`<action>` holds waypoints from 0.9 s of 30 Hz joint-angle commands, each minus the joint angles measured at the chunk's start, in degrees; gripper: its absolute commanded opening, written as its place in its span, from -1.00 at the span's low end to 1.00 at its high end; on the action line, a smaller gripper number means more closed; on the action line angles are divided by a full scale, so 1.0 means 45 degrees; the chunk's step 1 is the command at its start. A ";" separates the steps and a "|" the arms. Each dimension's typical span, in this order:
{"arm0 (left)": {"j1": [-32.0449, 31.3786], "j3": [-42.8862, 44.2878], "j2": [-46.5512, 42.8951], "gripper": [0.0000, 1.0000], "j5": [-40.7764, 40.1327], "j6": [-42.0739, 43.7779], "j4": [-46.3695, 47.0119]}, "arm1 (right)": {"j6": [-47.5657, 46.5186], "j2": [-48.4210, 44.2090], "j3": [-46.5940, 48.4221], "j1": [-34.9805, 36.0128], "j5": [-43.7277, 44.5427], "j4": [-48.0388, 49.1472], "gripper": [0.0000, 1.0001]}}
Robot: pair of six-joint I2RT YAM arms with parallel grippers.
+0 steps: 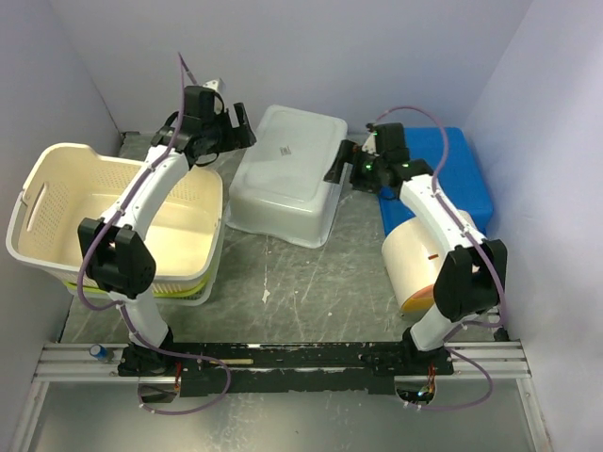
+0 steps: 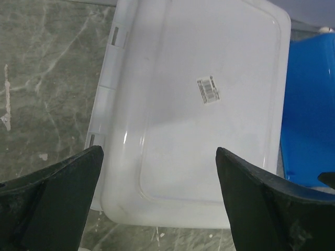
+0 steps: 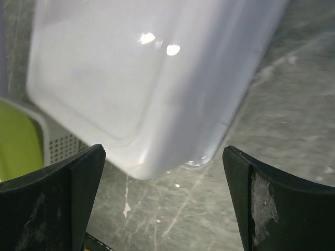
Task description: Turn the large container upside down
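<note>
A cream perforated basket with a cut-out handle stands open side up at the left, resting on a smaller basket. The large container, a white solid tub, lies upside down in the middle, with a barcode sticker on its base. My left gripper is open and empty, hovering over the tub's far left side; in the left wrist view the tub's base fills the frame. My right gripper is open and empty at the tub's right edge, and in its wrist view it stands over the tub's corner.
A blue tub sits at the back right and shows in the left wrist view. A cream round container lies by the right arm. A smaller white mesh basket with something yellow-green inside sits under the cream basket. Walls enclose three sides.
</note>
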 commanded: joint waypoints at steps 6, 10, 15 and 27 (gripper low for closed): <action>-0.0948 -0.0024 -0.0758 0.99 0.0751 0.0947 -0.0447 | -0.0013 -0.1255 -0.0244 0.2436 0.3006 0.0842 0.93; -0.1120 0.0299 -0.1579 0.99 0.1145 0.0953 -0.0750 | 0.0291 -0.2299 -0.1335 0.3800 0.2275 0.1875 0.92; -0.1122 0.0523 -0.3089 0.99 0.1191 0.0920 -0.0855 | 0.1644 -0.1679 -0.2583 0.6352 0.1611 0.4315 0.92; -0.1119 -0.0002 -0.6346 0.99 0.0124 0.2126 -0.1948 | 0.3544 -0.1391 -0.3335 0.3819 0.5285 0.2415 0.92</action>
